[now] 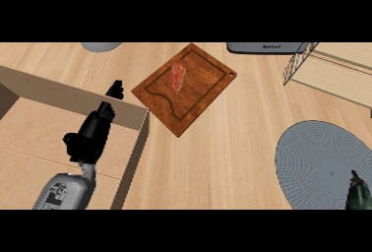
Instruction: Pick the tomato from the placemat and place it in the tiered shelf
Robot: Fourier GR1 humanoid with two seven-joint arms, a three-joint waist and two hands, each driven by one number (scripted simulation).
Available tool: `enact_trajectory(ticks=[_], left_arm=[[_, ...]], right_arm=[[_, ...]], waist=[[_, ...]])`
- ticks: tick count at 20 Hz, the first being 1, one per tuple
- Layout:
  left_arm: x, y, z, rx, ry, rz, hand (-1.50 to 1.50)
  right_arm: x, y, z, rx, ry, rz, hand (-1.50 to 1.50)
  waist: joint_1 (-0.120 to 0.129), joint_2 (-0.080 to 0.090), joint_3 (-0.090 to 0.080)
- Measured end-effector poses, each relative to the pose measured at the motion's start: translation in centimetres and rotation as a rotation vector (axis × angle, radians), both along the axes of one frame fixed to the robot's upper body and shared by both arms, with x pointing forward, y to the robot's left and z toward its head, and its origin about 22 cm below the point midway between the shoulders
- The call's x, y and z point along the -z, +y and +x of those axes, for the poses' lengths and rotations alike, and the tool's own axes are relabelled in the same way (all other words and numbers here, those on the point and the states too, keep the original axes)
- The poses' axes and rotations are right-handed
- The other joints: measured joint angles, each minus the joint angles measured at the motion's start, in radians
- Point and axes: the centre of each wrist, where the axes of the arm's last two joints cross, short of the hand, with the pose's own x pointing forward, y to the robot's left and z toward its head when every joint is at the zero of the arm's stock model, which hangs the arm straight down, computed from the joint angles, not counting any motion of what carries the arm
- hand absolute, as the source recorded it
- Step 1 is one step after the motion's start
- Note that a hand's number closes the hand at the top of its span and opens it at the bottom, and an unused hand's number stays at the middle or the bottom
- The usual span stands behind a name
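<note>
Right now the step reads as the pick, at or just around the grasp. A dark green vegetable with a stem shows at the lower right edge of view, sitting over the near rim of the round grey woven placemat. My right hand is not in view, so I cannot tell whether it is closed on anything or spread wide.

Tomato: not visible. No red round thing lies on the bare part of the placemat. My guess is that it is under or inside the right hand, or just out of frame there. That is a judgement, not something seen.

My left hand is at the left, over the open pale wooden box. Its fingers are straight and pointing up, holding nothing, resting.

The tiered shelf with wire side and pale wooden boards sits at the upper right, well apart from the placemat, beyond its far rim.

If the tomato is in hand, the next move calls for a lift clear of the mat. Then it needs a carry forward across the light wooden counter to the shelf, coming in past the wire side onto a board.

Also in view:
- brown diamond-set wooden cutting board at centre
- reddish strip of food on the board
- grey bowl at the top
- dark appliance at the top
</note>
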Motion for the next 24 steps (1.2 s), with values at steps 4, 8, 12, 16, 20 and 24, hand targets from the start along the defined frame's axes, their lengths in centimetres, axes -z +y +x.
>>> enact_trajectory(ticks=[4, 8, 12, 16, 20, 24], left_arm=[[-0.1, 0.1, 0.2, 0.002, 0.009, -0.002, 0.0], [0.0, 0.0, 0.4, 0.006, 0.011, 0.0, 0.0], [0.0, 0.3, 0.3, 0.007, 0.011, -0.012, 0.0], [0.0, 0.2, 0.1, 0.0, 0.01, -0.009, 0.0], [0.3, 0.7, -0.1, -0.001, 0.007, -0.026, 0.0], [0.1, 0.8, -0.1, -0.005, 0.01, -0.01, 0.0]], right_arm=[[0.2, -2.2, 0.1, -0.044, -0.077, 0.049, 1.5], [1.4, -4.1, 0.6, -0.058, -0.116, 0.069, 1.5], [1.6, -5.5, 1.0, -0.067, -0.124, 0.075, 1.5], [2.8, -7.7, 0.8, 0.1, -0.034, 0.064, -1.5], [3.6, -9.2, 0.4, 0.192, -0.013, 0.084, -1.5], [3.4, -9.4, 0.3, 0.203, -0.049, 0.128, -1.5]], waist=[[-0.003, -0.001, 0.0], [-0.001, -0.001, 0.0], [0.001, 0.0, -0.001], [-0.003, -0.001, -0.003], [-0.008, -0.003, -0.003], [-0.009, -0.004, -0.003]])
